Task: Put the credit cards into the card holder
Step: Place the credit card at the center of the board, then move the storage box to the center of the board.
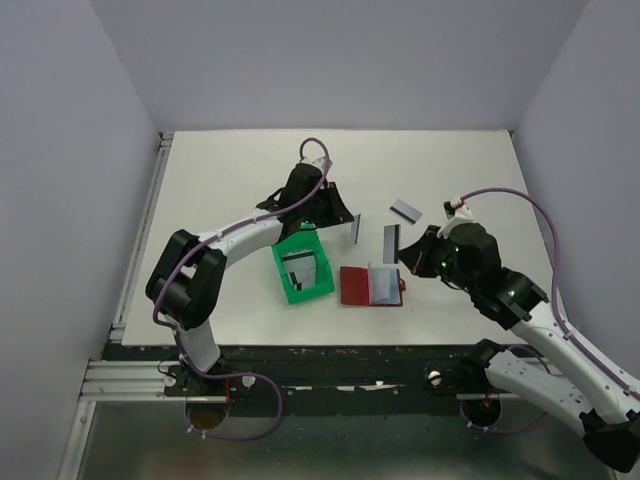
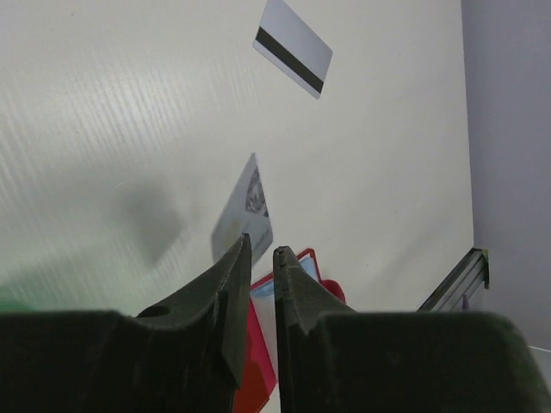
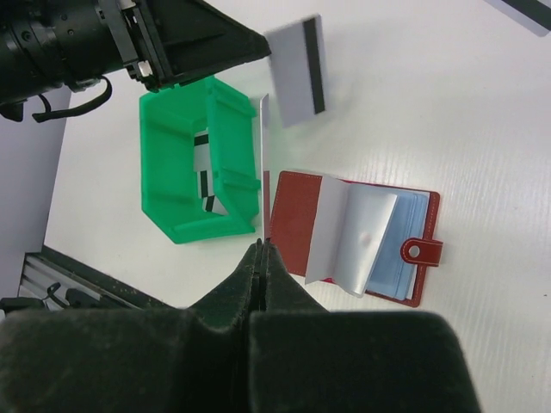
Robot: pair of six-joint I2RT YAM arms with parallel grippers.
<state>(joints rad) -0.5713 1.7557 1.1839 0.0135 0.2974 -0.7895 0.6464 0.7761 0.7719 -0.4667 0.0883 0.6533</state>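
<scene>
Your right tool (image 3: pixel 260 249) is pinched together on a thin card (image 3: pixel 263 146), which stands edge-on just ahead of its tips. The open wallet (image 3: pixel 297 215), red outside with pale blue sleeves, lies on the desk (image 3: pixel 482 129) just beyond and to the right. Your left tool (image 2: pixel 261 254) shows a narrow gap. A second card (image 2: pixel 244 215) sits at its tips, contact unclear, its dark print too blurred to read. The left wrist view shows a loose card (image 2: pixel 293 45) lying flat, far ahead. The right wrist view shows more cards (image 3: pixel 205 168) inside the green tray (image 3: pixel 172 228).
</scene>
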